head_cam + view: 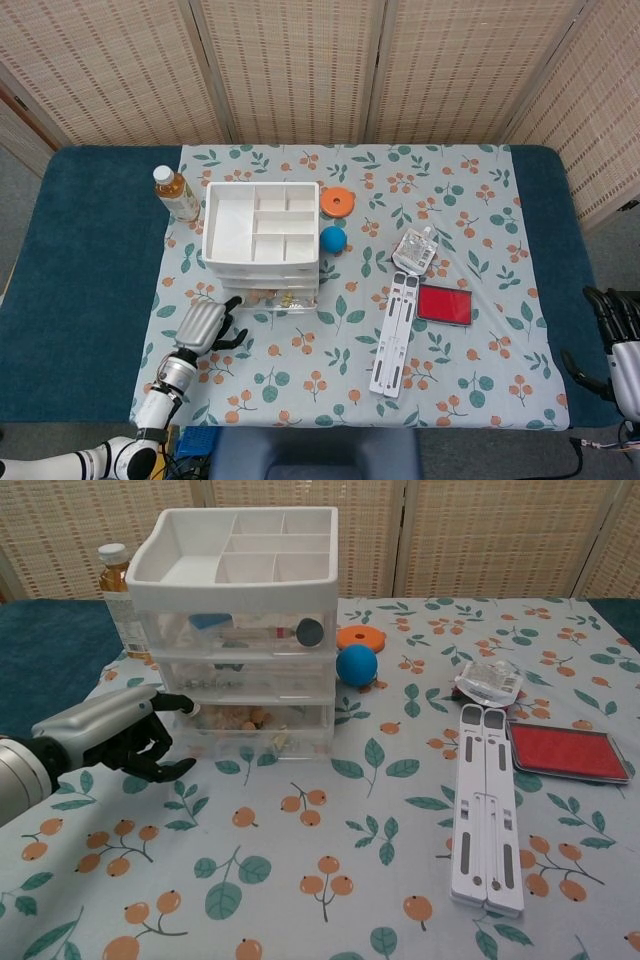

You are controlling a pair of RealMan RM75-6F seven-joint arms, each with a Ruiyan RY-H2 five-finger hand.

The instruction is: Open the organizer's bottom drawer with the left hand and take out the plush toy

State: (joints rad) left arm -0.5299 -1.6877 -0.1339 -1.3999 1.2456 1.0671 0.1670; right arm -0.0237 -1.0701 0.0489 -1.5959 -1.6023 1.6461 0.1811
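My left hand (pixel 110 735) sits at the front left corner of the white organizer (pixel 240 630), low over the patterned tablecloth (pixel 330 870). One finger reaches out and its tip touches the left end of the bottom drawer (pixel 262 730); the other fingers curl under the palm with nothing in them. In the head view the same left hand (pixel 205 325) shows just below the organizer's (pixel 262 235) left corner.

The bottom drawer (pixel 277 299) stands pulled partway out, its front past the two drawers above. Through its clear wall I see tan and white shapes; I cannot make out which of them is the plush toy.

My right hand (pixel 622 335) hangs off the right edge of the table (pixel 70 290), well apart from everything. Its fingers point up and lie apart, holding nothing.

A drink bottle (pixel 118 595) stands upright just left of the organizer. A blue ball (pixel 356 665) lies by its right side, with an orange disc (pixel 359 637) just behind it. Further right are a clear crinkled packet (pixel 489 682), a white folding stand (pixel 485 805) lying flat, and a red pad (pixel 566 751) beside it.
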